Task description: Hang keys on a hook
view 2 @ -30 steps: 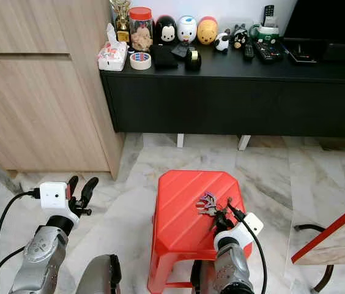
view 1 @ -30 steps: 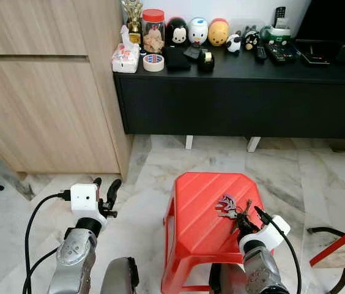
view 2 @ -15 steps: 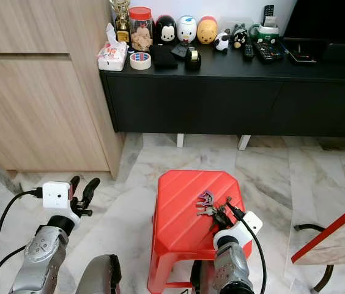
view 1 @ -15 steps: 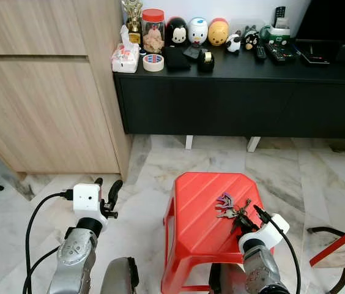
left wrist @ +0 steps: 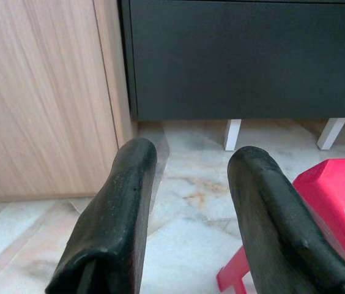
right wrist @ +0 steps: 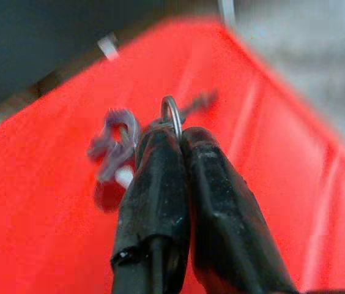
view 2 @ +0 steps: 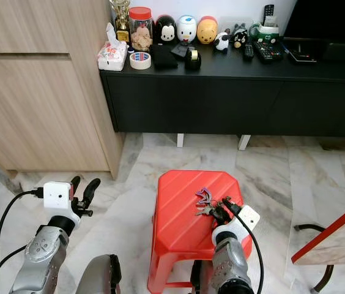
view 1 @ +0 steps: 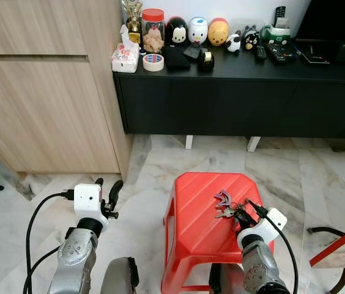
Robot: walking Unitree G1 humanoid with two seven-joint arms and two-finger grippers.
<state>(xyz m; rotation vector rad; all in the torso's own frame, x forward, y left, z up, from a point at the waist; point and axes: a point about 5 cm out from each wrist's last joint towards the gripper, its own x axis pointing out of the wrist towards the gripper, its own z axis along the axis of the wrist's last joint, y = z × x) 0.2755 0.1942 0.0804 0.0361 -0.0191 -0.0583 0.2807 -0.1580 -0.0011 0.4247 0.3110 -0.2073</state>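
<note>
A bunch of keys (view 1: 224, 204) with a purple charm hangs just above the top of a red plastic stool (view 1: 197, 220). My right gripper (view 1: 243, 215) is shut on its metal ring (right wrist: 171, 111), fingers pressed together, low at the stool's right side. The purple charm (right wrist: 114, 142) dangles beside the fingertips in the right wrist view. My left gripper (view 1: 107, 195) is open with nothing in it, held over the marble floor left of the stool, facing the wooden cabinet. Its two black fingers (left wrist: 114, 208) stand well apart.
A low black console (view 1: 240, 92) runs along the back wall, topped with figurines, a jar, tape rolls and remotes. A tall wooden cabinet (view 1: 44, 86) stands at the left. A red-edged board (view 1: 344, 245) leans at the far right. Marble floor surrounds the stool.
My right gripper has swung left and slightly up with the keys, which now hang further left over the stool top. The left arm has hardly moved.
</note>
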